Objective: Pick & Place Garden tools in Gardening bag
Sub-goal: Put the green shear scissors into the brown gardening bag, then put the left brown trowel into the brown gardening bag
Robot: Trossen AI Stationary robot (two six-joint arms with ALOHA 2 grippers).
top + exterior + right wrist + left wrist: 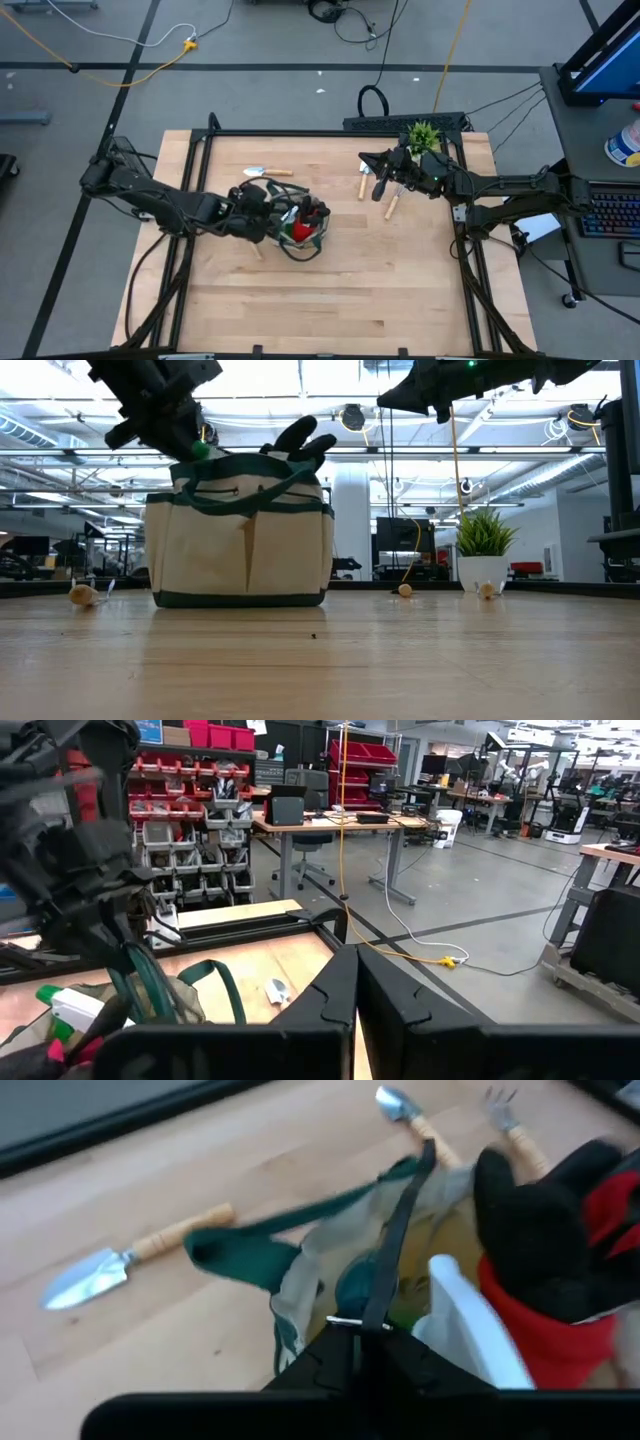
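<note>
Left wrist view: left gripper (357, 1342) pinching dark loop handle (400, 1230) of gardening bag (330, 1270), glove (560, 1270) just beyond.

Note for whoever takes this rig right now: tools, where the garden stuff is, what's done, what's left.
Left tool: shut on the bag's strap, at the bag mid-table.
Right tool: shut, empty, raised over the table's far right part.
Done: glove and white-green item sit in the bag.
Left: trowel, second trowel and fork lie on the table; the last two are nearest the right arm.
</note>
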